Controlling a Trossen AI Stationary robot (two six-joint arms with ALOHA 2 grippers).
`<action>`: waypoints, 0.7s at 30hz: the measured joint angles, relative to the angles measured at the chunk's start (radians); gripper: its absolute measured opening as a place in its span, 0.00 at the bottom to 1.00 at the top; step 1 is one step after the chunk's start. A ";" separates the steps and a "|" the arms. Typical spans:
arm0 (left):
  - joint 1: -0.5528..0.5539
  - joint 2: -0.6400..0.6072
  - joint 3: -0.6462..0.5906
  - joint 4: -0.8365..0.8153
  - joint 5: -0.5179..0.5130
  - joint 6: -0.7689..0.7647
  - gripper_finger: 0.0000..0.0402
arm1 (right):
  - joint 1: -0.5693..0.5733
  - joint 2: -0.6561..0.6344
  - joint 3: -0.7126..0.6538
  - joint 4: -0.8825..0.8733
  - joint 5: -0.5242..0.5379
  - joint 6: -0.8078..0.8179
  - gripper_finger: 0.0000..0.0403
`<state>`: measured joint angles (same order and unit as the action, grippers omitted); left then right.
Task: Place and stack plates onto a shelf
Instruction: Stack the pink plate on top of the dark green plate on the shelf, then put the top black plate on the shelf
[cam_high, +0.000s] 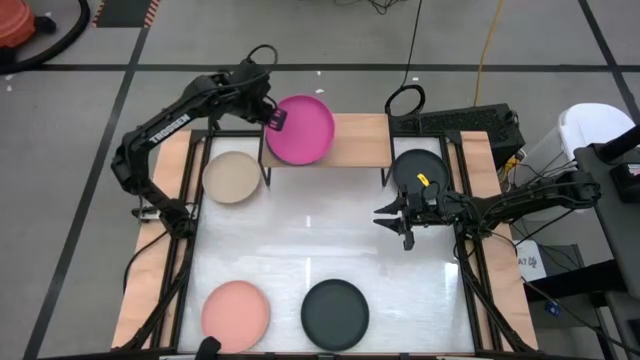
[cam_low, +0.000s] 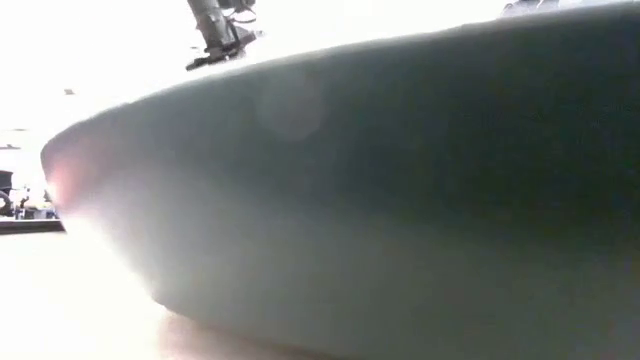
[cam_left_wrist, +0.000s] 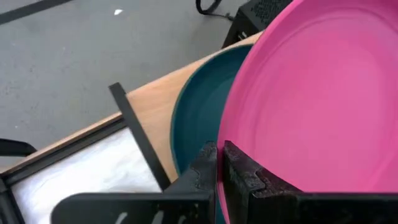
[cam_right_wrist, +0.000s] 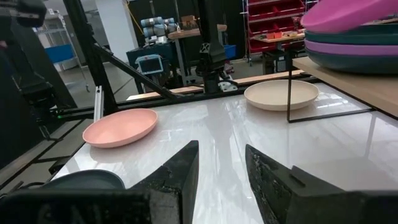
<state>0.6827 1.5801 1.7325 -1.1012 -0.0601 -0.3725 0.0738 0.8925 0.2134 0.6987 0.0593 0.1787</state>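
My left gripper (cam_high: 277, 120) is shut on a magenta plate (cam_high: 302, 130) above the shelf (cam_high: 360, 140), a light wooden board at the table's far edge. Under the magenta plate, a stack of dark teal and purple plates (cam_right_wrist: 354, 53) rests on the shelf board. My right gripper (cam_high: 397, 222) hangs open over the white tabletop, pointing toward the table's left, just near of a black plate (cam_high: 418, 170). A beige plate (cam_high: 232, 177), a salmon plate (cam_high: 236, 312) and a dark plate (cam_high: 335, 313) lie flat on the table. My left gripper pinches the magenta plate's rim (cam_left_wrist: 233, 140) between its two fingers (cam_left_wrist: 208, 171), on the plate's left side, coming steeply down from the table's left. The plate sits tilted over the dark teal plate (cam_left_wrist: 199, 106); whether its other edge touches the stack, I cannot tell.
The shelf's thin black legs (cam_right_wrist: 289, 81) stand beside the beige plate. In the low view the dark plate (cam_low: 400, 200) fills nearly the whole picture. Bare white tabletop (cam_high: 320, 230) lies between the plates. Cables and a black box (cam_high: 470, 125) sit beyond the far right corner.
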 joint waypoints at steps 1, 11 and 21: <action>0.000 0.009 0.000 0.002 0.000 0.000 0.02 | 0.000 0.000 0.000 0.000 0.000 0.000 0.29; 0.000 0.038 -0.003 0.003 -0.080 0.064 0.10 | 0.000 0.000 0.000 0.000 -0.001 -0.004 0.29; -0.007 0.038 -0.003 -0.003 -0.132 0.133 0.11 | 0.000 0.000 0.000 0.000 -0.002 -0.008 0.29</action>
<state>0.6757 1.6180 1.7290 -1.1039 -0.1925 -0.2393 0.0738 0.8925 0.2134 0.6987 0.0574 0.1711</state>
